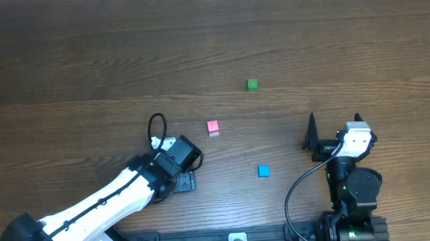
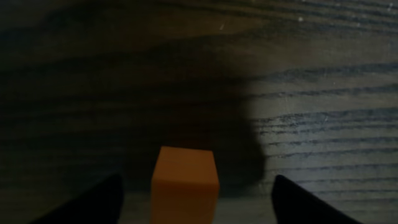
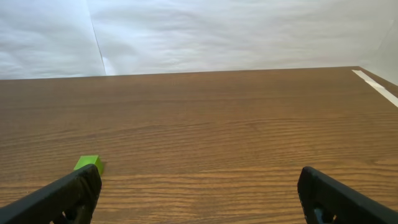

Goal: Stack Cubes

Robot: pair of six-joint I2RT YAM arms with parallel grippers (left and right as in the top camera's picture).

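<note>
An orange cube (image 2: 185,186) sits on the wooden table between the two fingers of my left gripper (image 2: 198,184), which is open and low over it, with a gap on each side. From above, the left gripper (image 1: 182,176) points down at the table near the front and hides that cube. A pink cube (image 1: 213,126) lies just beyond it to the right. A blue cube (image 1: 264,171) lies near the front middle and a green cube (image 1: 253,84) farther back. My right gripper (image 1: 334,121) stands open and empty at the right; the green cube (image 3: 89,163) lies ahead of it.
The dark wooden table (image 1: 82,61) stretches wide behind and to both sides of the cubes. A white backdrop (image 3: 217,31) rises at its far edge. A black cable loop (image 1: 157,126) sticks up from the left wrist.
</note>
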